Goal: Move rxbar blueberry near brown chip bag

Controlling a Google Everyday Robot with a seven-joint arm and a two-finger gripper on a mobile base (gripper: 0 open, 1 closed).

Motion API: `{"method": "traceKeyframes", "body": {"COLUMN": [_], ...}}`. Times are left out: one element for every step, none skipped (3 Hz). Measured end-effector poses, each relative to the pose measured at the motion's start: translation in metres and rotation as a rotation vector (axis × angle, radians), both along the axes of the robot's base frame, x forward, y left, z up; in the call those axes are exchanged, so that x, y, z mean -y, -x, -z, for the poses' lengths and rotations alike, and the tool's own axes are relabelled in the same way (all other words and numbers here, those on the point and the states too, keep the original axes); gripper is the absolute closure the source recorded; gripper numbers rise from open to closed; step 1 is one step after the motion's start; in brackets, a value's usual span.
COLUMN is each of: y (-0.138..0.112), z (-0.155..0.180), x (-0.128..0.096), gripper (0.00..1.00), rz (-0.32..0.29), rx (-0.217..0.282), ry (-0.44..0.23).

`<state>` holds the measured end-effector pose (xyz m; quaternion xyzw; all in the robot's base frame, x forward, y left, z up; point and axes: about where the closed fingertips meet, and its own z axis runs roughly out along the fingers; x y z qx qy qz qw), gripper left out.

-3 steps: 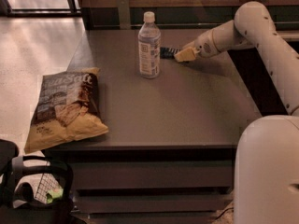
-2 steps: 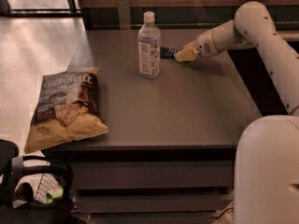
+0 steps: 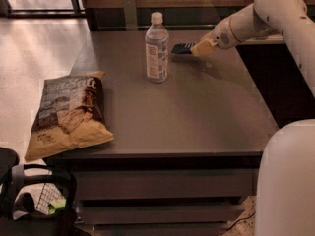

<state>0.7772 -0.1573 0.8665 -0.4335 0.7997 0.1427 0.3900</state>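
The rxbar blueberry (image 3: pixel 181 48), a small dark flat bar, is at the back of the table, just right of the water bottle. My gripper (image 3: pixel 198 48) reaches in from the right and its tan fingers are shut on the bar's right end, holding it slightly above the tabletop. The brown chip bag (image 3: pixel 66 114) lies flat at the table's front left corner, far from the bar, with its dark top toward the back and its yellow bottom toward the front edge.
A clear water bottle (image 3: pixel 156 47) with a white cap stands upright between the bar and the chip bag. The grey table (image 3: pixel 197 117) has drawers below. The robot's white body (image 3: pixel 288 181) fills the lower right. A black chair (image 3: pixel 29 200) is at lower left.
The gripper and the bar have risen slightly and shifted a little right, away from the bottle. The bottle and chip bag have not moved.
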Motion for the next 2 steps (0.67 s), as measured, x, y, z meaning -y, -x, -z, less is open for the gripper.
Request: {"method": "traceKeyframes", "body": {"y": [0.01,0.02], "z": [-0.028,-0.045], "x": [0.007,0.016], "gripper": [1.0,1.0], "rz": [0.015,0.026], "rx": [0.037,0.057], "ry": [0.06,0.075]}}
